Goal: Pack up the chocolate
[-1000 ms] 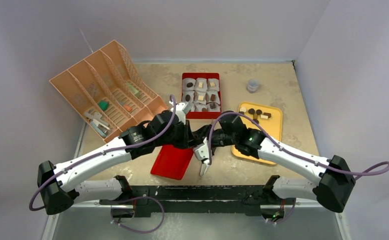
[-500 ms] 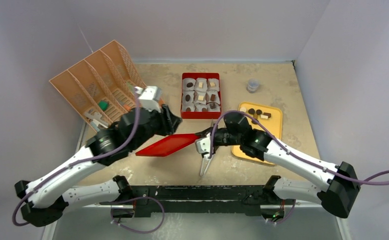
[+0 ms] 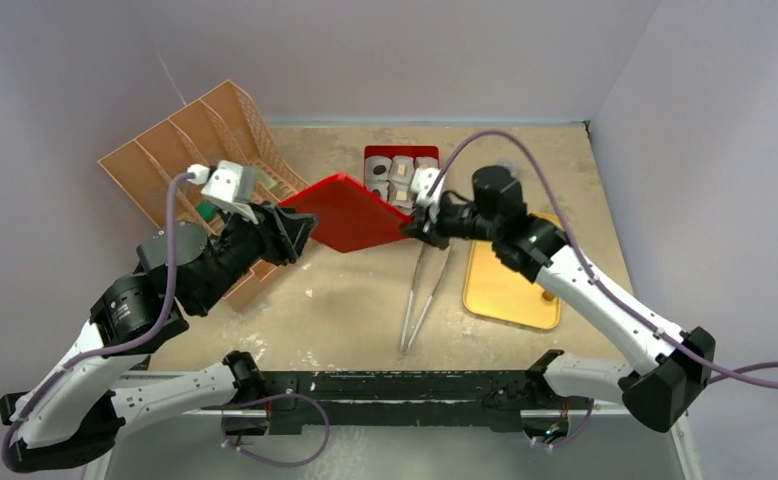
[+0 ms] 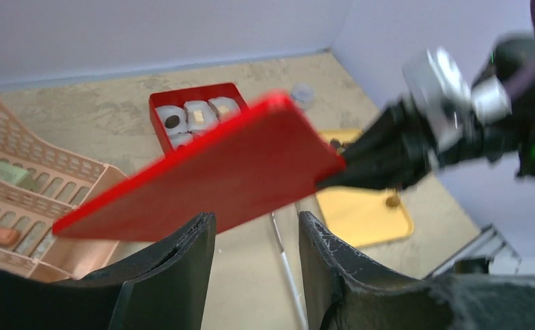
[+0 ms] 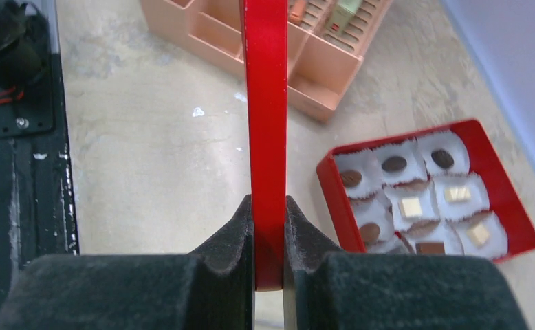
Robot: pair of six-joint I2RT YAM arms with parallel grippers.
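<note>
The chocolate (image 5: 394, 164) sits as brown and pale pieces in white paper cups inside the red box (image 5: 335, 199), which also shows in the top view (image 3: 402, 153). Several brown pieces lie on the yellow tray (image 3: 505, 290). My right gripper (image 5: 268, 206) is shut on the edge of the flat red lid (image 5: 265, 103). It holds the lid (image 3: 350, 212) tilted in the air, and the lid hides part of the box. My left gripper (image 4: 254, 223) is open just below the lid's near edge (image 4: 203, 179), with nothing between its fingers.
Metal tweezers (image 3: 425, 295) lie on the table between the arms. An orange slotted organizer (image 3: 190, 160) with small items stands at the back left. A small grey jar (image 4: 301, 91) stands to the right of the box. Walls close off the back and right.
The left gripper has opened and let go of the lid, drawing back to the left. The right gripper has carried the lid up and back towards the box.
</note>
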